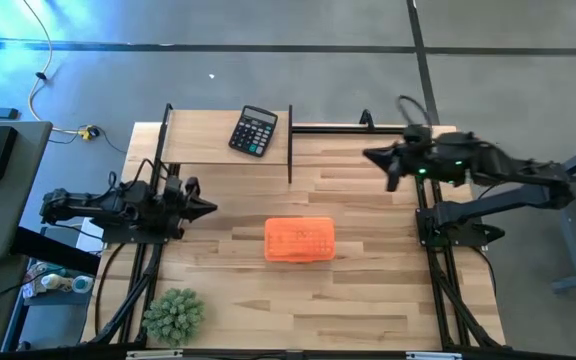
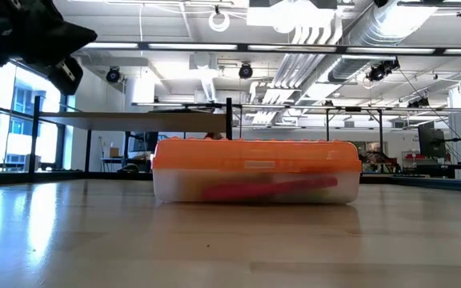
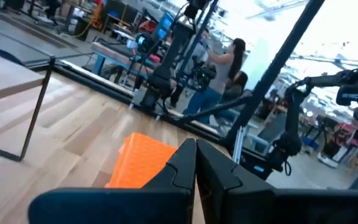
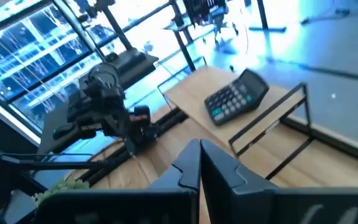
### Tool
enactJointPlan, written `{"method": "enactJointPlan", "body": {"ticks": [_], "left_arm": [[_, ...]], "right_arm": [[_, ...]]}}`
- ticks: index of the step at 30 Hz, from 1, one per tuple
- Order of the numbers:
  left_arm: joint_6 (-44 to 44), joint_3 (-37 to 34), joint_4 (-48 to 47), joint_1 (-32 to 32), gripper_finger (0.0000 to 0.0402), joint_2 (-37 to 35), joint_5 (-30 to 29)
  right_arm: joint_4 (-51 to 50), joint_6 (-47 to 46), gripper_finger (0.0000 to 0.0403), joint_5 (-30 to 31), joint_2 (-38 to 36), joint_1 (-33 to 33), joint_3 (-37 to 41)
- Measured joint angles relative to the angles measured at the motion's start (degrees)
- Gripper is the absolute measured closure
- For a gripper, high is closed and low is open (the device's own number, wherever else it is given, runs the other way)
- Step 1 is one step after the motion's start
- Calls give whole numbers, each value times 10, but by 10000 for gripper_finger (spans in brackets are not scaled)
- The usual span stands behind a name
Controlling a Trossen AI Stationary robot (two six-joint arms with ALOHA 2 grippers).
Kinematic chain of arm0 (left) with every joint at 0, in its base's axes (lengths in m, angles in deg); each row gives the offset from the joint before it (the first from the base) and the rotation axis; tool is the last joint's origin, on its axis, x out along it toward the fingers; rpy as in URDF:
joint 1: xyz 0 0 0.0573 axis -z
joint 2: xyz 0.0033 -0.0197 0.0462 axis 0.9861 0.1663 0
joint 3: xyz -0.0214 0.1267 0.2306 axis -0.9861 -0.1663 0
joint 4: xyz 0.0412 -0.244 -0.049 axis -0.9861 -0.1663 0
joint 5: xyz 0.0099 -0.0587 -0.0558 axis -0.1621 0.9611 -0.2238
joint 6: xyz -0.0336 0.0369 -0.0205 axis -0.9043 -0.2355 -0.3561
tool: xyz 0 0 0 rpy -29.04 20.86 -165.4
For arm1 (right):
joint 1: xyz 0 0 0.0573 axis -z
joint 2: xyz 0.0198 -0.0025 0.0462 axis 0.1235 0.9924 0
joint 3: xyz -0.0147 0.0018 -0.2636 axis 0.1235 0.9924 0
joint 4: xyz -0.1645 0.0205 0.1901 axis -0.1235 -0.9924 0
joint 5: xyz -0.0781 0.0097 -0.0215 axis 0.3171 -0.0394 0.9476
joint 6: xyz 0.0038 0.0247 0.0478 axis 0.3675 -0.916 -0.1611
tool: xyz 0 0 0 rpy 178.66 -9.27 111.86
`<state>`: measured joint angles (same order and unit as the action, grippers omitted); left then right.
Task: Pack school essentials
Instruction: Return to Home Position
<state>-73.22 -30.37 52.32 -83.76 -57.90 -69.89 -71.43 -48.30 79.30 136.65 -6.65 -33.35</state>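
Note:
A clear box with an orange lid [image 1: 299,240] rests flat on the middle of the table; in the low view the box [image 2: 254,170] is closed, and red items show through its wall. Its orange lid [image 3: 142,162] also appears in the left wrist view. The crayon pack, pencil, eraser and note pad are not visible. My left gripper [image 1: 211,208] hovers shut near the left edge, pointing toward the box; its shut fingers show in the left wrist view [image 3: 196,163]. My right gripper [image 1: 370,156] is shut, raised near the far right, seen shut in its wrist view [image 4: 200,165].
A black calculator [image 1: 254,131] lies on a raised shelf at the far side, held by a black metal frame [image 1: 290,145]. A green spiky plant [image 1: 174,314] stands at the near left corner. People stand in the room beyond the table [image 3: 219,65].

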Motion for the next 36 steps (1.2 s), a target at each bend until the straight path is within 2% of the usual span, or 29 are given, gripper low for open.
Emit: {"method": "enactJointPlan", "body": {"ticks": [8,14,17,21,27,36], "left_arm": [[-62,-45,16,0,401,0,-28],[-93,-50,22,0,401,2,-40],[-91,-49,30,0,401,2,-41],[-93,-49,26,0,401,2,-48],[-71,-49,26,0,401,2,-56],[-65,-49,26,0,401,2,-56]], "right_arm": [[-90,39,403,16,-106,3,0],[-231,-16,403,73,-159,3,2],[-242,-33,403,79,-183,3,38],[-213,-51,403,68,-228,3,118],[-141,-68,403,19,-304,3,239],[22,-36,403,-108,-401,3,395]]}}
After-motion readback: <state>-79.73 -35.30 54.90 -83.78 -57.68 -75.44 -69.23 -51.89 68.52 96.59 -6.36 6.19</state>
